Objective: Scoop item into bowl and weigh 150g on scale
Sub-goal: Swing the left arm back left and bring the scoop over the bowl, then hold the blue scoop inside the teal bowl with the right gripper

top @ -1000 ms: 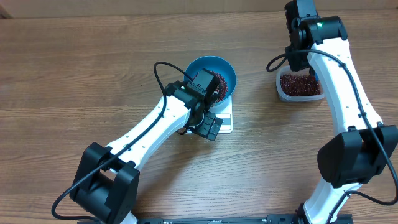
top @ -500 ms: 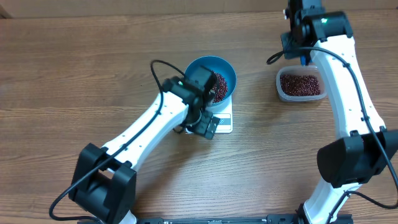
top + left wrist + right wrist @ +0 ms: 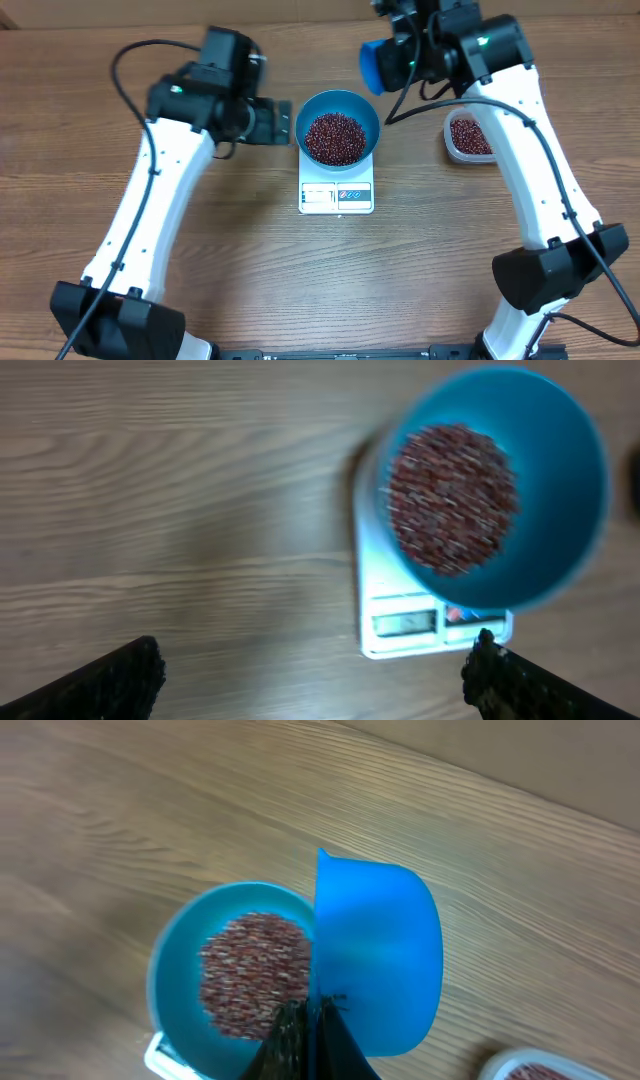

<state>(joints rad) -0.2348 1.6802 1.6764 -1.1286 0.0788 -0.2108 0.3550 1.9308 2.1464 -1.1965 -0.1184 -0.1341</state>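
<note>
Right gripper [image 3: 308, 1025] clamped on blue scoop [image 3: 385, 960] handle — poised at bowl's [image 3: 368, 118] one o'clock for tipping. Left gripper [image 3: 288, 123] agape, empty.

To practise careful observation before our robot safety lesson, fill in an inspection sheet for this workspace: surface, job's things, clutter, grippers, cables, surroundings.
Surface: brown wooden table, no stray beans seen.
Job's things: round deep blue bowl sits on the small white square scale and holds a heap of dark red-brown beans; the display is unreadable. A clear plastic tub with more beans stands to the right.
Clutter: nothing seen.
Grippers: left gripper open, empty, beside the bowl. Right gripper shut on a small blue scoop near the bowl's rim.
Cables: black cables loop above the table, off the bowl.
Surroundings: nothing seen.
</note>
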